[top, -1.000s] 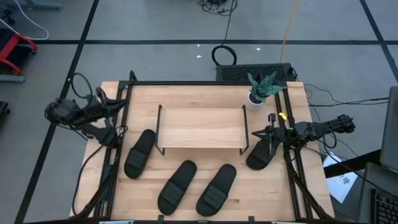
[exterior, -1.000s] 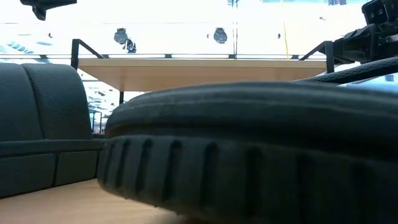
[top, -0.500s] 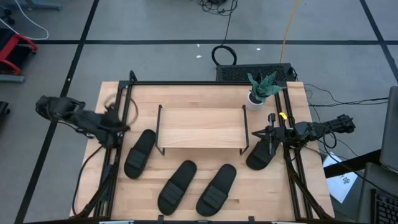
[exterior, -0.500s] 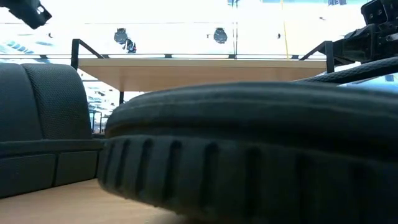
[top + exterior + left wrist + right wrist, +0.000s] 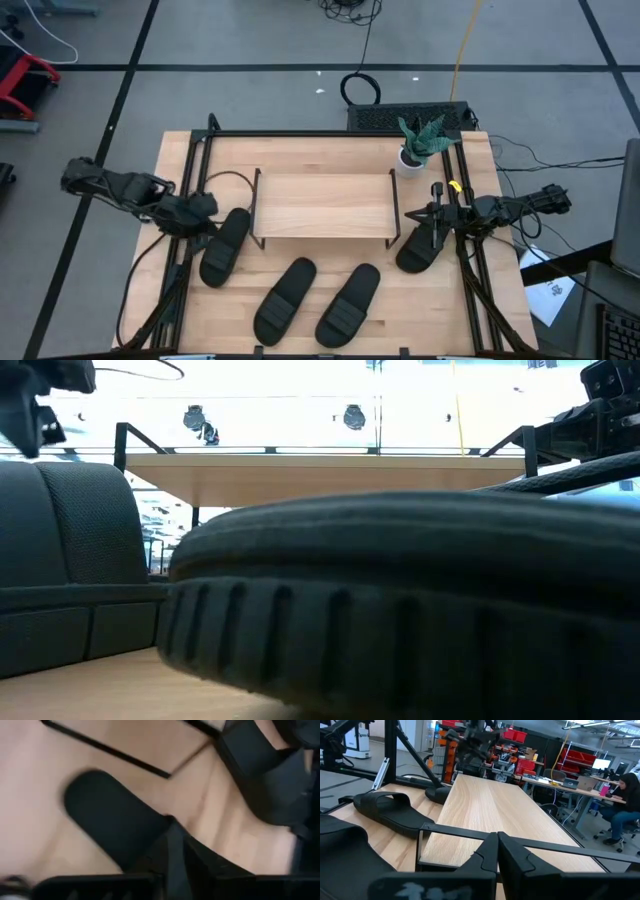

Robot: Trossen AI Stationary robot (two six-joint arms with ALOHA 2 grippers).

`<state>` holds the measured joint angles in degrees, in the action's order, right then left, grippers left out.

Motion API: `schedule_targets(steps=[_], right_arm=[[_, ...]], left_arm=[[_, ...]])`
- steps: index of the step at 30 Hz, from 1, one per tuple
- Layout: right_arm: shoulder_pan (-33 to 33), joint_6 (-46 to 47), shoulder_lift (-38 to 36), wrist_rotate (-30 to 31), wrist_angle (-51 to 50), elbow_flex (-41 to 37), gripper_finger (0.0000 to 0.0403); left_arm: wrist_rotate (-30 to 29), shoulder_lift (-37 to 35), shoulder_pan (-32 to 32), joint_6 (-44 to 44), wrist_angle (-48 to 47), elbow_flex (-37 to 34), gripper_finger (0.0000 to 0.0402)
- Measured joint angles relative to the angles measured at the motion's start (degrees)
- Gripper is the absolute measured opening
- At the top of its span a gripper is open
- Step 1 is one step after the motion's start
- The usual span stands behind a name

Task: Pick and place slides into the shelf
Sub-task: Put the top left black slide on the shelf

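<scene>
The shelf [image 5: 322,205] is standing with a bare top board, and all four slides are lying on the table [image 5: 330,150] around it, so by this evidence none is placed yet: one slide [image 5: 224,246] just left of the shelf, two [image 5: 285,300] [image 5: 348,305] in front of it, one [image 5: 419,248] at its right end. The left gripper [image 5: 200,208] is hovering at the toe of the left-hand slide; whether its fingers are apart or together cannot be told. Compared with half a second earlier, the left arm is reaching farther in toward the shelf. The right gripper [image 5: 436,216], fingers together, is waiting over the right-hand slide, unchanged.
</scene>
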<state>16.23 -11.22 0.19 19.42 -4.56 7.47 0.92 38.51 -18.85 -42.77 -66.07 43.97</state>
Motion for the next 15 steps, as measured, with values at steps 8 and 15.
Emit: schedule_targets(steps=[8,15], right_arm=[[0.0,0.0,0.0,-0.1,0.0,0.0,0.0],[0.0,1.0,0.0,-0.2,0.0,0.0,0.0]], left_arm=[[9.4,2.1,2.1,0.2,7.6,-8.2,0.0217],[11.0,2.6,3.6,3.2,12.8,-12.1,0.0321]])
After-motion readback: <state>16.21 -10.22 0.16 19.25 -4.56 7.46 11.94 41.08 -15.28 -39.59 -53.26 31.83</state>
